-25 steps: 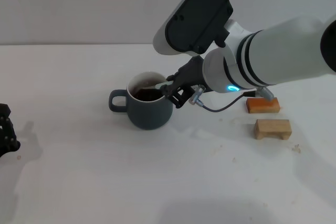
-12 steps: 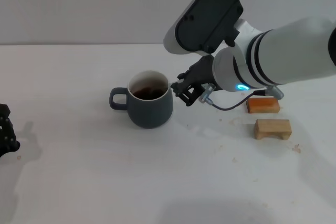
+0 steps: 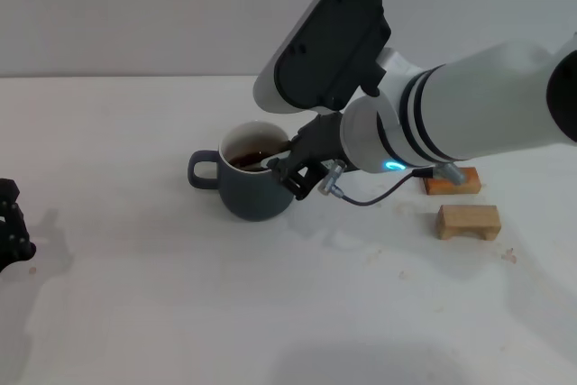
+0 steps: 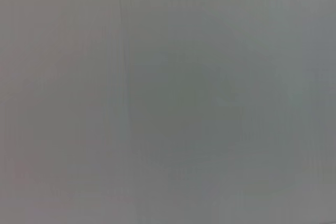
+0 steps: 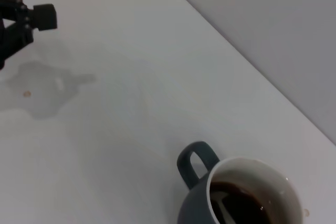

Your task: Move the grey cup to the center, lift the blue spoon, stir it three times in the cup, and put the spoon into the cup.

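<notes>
The grey cup (image 3: 255, 182) stands near the middle of the white table (image 3: 180, 313), its handle towards my left, with dark brown liquid inside. It also shows in the right wrist view (image 5: 231, 198). My right gripper (image 3: 294, 171) sits at the cup's right rim, shut on the blue spoon (image 3: 273, 160). The spoon's handle slants over the rim and its bowl dips into the liquid (image 5: 222, 204). My left gripper (image 3: 9, 223) is parked at the table's far left and also shows in the right wrist view (image 5: 23, 22).
An orange wooden block (image 3: 448, 181) and a pale wooden block (image 3: 468, 221) lie to the right of the cup, under my right forearm. A grey wall runs along the table's far edge. The left wrist view shows only plain grey.
My right gripper swung out to the right of the cup's rim, then came back left and lower over the rim with the spoon in the liquid. The cup and left arm stayed put.
</notes>
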Controlling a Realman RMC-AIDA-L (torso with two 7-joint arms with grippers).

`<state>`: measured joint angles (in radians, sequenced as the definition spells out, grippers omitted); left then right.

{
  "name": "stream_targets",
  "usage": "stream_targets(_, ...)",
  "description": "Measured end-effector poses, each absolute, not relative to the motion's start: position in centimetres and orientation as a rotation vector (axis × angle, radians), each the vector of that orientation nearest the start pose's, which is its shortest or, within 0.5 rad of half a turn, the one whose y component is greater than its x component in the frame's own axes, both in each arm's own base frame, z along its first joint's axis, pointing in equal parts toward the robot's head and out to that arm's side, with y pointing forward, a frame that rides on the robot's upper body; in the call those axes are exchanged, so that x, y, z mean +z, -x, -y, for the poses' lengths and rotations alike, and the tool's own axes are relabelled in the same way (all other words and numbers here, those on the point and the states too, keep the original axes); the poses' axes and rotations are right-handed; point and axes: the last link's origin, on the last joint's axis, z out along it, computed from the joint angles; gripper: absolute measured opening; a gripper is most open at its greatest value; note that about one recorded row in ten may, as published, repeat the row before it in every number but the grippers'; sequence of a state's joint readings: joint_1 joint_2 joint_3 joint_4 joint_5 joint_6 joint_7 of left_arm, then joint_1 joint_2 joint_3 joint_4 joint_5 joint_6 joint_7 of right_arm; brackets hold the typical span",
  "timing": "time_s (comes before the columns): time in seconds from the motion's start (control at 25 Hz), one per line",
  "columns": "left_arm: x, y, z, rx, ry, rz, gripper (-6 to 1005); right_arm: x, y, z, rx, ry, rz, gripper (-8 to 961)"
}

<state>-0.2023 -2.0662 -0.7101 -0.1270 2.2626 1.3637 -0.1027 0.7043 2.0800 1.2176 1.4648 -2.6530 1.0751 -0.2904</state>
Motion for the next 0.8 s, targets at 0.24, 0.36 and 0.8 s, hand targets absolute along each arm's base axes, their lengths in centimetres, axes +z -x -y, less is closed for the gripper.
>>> stream_targets(0.24,-0.6,37.4,-24.0,-0.601,1.587,0.495,-2,-8.5,-5.8,-35.6,-0.191,2.590,-0.304,161)
stream_targets(0.36,-0.6,37.4,-24.0,-0.600,1.587,0.495,-2,-8.6,-5.9,-36.0,-0.191,2.581,-0.300,161)
stream_targets(0.8,-0.6,37.5,-23.9,-0.597,1.587,0.496,-2,-8.0,-6.9,-37.2,-0.215,2.538,-0.319,161)
